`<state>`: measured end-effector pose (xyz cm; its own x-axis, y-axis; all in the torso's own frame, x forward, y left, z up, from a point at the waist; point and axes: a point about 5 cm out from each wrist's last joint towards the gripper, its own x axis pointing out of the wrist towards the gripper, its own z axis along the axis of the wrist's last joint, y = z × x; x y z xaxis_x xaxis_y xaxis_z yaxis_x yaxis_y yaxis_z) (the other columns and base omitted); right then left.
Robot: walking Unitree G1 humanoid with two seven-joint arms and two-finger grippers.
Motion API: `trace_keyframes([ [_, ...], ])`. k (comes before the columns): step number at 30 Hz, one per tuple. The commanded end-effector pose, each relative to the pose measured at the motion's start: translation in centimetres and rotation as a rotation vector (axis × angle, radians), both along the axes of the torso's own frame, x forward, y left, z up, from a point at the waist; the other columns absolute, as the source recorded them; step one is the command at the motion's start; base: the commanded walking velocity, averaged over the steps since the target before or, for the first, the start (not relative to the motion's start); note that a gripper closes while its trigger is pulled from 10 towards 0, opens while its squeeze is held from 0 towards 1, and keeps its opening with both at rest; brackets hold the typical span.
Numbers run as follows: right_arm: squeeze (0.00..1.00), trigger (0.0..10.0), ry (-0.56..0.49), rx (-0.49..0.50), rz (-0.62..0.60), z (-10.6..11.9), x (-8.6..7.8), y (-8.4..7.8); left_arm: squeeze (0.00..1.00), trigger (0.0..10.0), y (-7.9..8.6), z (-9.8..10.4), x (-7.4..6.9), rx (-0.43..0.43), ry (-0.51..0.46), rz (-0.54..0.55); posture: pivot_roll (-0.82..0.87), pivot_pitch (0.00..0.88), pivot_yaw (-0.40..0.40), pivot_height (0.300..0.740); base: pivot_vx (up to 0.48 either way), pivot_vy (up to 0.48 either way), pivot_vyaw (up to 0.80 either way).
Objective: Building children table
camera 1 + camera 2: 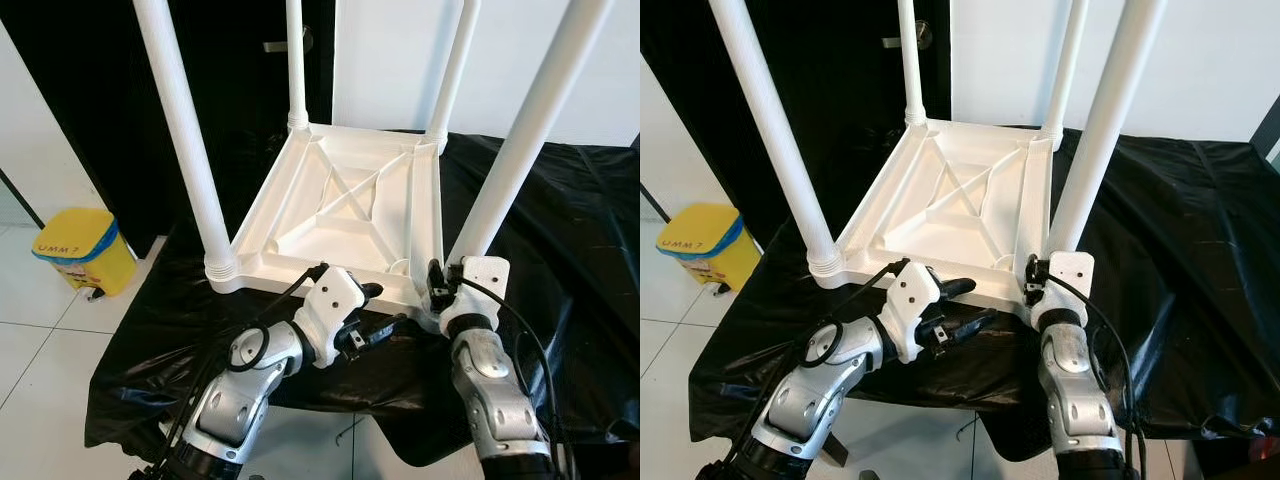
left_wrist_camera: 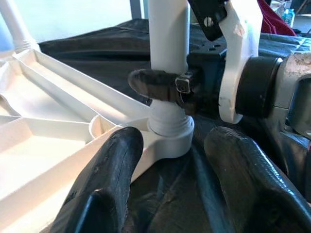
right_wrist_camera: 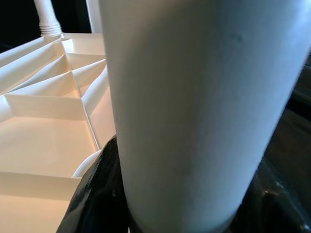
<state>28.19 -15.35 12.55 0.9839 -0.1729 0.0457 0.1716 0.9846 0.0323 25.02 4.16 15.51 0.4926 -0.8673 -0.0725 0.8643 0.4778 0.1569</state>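
A white children's table top [image 1: 340,215] lies upside down on a black cloth [image 1: 570,230], with all its legs standing up. My right gripper [image 1: 445,278] is shut on the near right leg [image 1: 520,140] just above its base collar. In the left wrist view one of its fingers [image 2: 155,85] wraps that leg [image 2: 167,39]. The right wrist view is close on the same leg [image 3: 194,97]. My left gripper [image 1: 385,308] is open and lies low at the table top's near edge. It points toward the held leg, with nothing between its fingers [image 2: 104,189].
The near left leg [image 1: 185,140] rises close by my left arm. A yellow bin [image 1: 80,250] stands on the tiled floor at the left. A dark door and a white wall are behind. The black cloth hangs over the near edge.
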Motion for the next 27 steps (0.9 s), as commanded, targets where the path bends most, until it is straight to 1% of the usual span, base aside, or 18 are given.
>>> trace_keyframes([
  [1, 0.0, 10.0, 0.04, 0.017, -0.023, -0.8, -0.1, -0.2, 0.0, 10.0, -0.2, 0.2, 0.6, -0.006, -0.022, 0.067, -0.13, 0.044, -0.01, 0.74, 0.0, 0.0, 0.0],
  [4, 0.0, 10.0, 0.034, 0.022, -0.011, -0.6, -0.1, 0.0, 0.0, 10.0, -0.2, 0.3, 0.7, -0.009, -0.022, 0.071, -0.13, 0.044, -0.01, 0.74, 0.0, 0.0, 0.0],
  [5, 0.0, 10.0, 0.016, 0.021, 0.012, -0.4, -0.1, 0.4, 0.0, 10.0, -0.2, 0.3, 0.9, -0.01, -0.023, 0.08, -0.13, 0.042, -0.011, 0.74, 0.0, 0.0, 0.0],
  [10, 0.0, 10.0, -0.027, 0.033, 0.045, 0.1, -0.1, 0.8, 0.0, 10.0, -0.1, 0.3, 1.0, -0.014, -0.022, 0.087, -0.13, 0.043, -0.012, 0.74, 0.0, 0.0, 0.0],
  [11, 0.29, 10.0, -0.037, 0.027, 0.041, 0.2, -0.1, 0.8, 0.0, 10.0, -0.2, 0.3, 1.0, -0.015, -0.022, 0.087, -0.13, 0.042, -0.013, 0.74, 0.0, 0.0, 0.0],
  [12, 0.29, 10.0, -0.044, 0.021, 0.037, 0.3, -0.1, 0.8, 0.0, 10.0, -0.2, 0.3, 1.0, -0.016, -0.023, 0.087, -0.13, 0.043, -0.013, 0.74, 0.0, 0.0, 0.0],
  [13, 1.0, 10.0, -0.051, 0.017, 0.038, 0.4, -0.1, 0.7, 0.0, 10.0, -0.2, 0.4, 1.0, -0.017, -0.022, 0.086, -0.14, 0.043, -0.013, 0.74, 0.0, 0.0, 0.0],
  [18, 1.0, 10.0, -0.062, 0.015, 0.063, 0.6, -0.1, 0.6, 0.0, 10.0, -0.3, 0.4, 1.0, -0.02, -0.02, 0.087, -0.14, 0.046, -0.012, 0.74, 0.0, 0.0, 0.0],
  [20, 1.0, 10.0, -0.08, 0.016, 0.125, 0.9, -0.3, 0.2, 0.0, 10.0, -0.2, 0.4, 1.1, -0.02, -0.021, 0.088, -0.14, 0.047, -0.012, 0.74, 0.0, 0.0, 0.0],
  [21, 1.0, 10.0, -0.08, 0.016, 0.125, 0.9, -0.3, 0.2, 0.0, 10.0, -0.2, 0.4, 1.1, -0.02, -0.021, 0.088, -0.14, 0.047, -0.012, 0.74, 0.0, 0.0, 0.0],
  [22, 1.0, 10.0, -0.087, 0.013, 0.168, 1.0, -0.4, 0.1, 0.0, 10.0, -0.2, 0.4, 1.1, -0.019, -0.021, 0.088, -0.14, 0.048, -0.01, 0.74, 0.0, 0.0, 0.0],
  [23, 1.0, 10.0, -0.087, 0.013, 0.168, 1.0, -0.4, 0.1, 0.0, 10.0, -0.2, 0.4, 1.1, -0.019, -0.021, 0.088, -0.14, 0.048, -0.01, 0.74, 0.0, 0.0, 0.0],
  [24, 1.0, 10.0, -0.093, 0.005, 0.232, 1.1, -0.5, -0.1, 0.0, 10.0, -0.2, 0.4, 1.2, -0.018, -0.021, 0.089, -0.14, 0.048, -0.009, 0.74, 0.0, 0.0, 0.0],
  [25, 1.0, 10.0, -0.093, 0.005, 0.232, 1.1, -0.5, -0.1, 0.0, 10.0, -0.2, 0.4, 1.2, -0.018, -0.021, 0.089, -0.14, 0.048, -0.009, 0.74, 0.0, 0.0, 0.0],
  [26, 0.04, 10.0, -0.089, -0.002, 0.318, 1.1, -0.5, -0.2, 0.0, 10.0, -0.2, 0.4, 1.2, -0.018, -0.023, 0.088, -0.14, 0.049, -0.006, 0.74, 0.0, 0.0, 0.0],
  [27, 0.04, 10.0, -0.089, -0.002, 0.318, 1.1, -0.5, -0.2, 0.0, 10.0, -0.2, 0.4, 1.2, -0.018, -0.023, 0.088, -0.14, 0.049, -0.006, 0.74, 0.0, 0.0, 0.0],
])
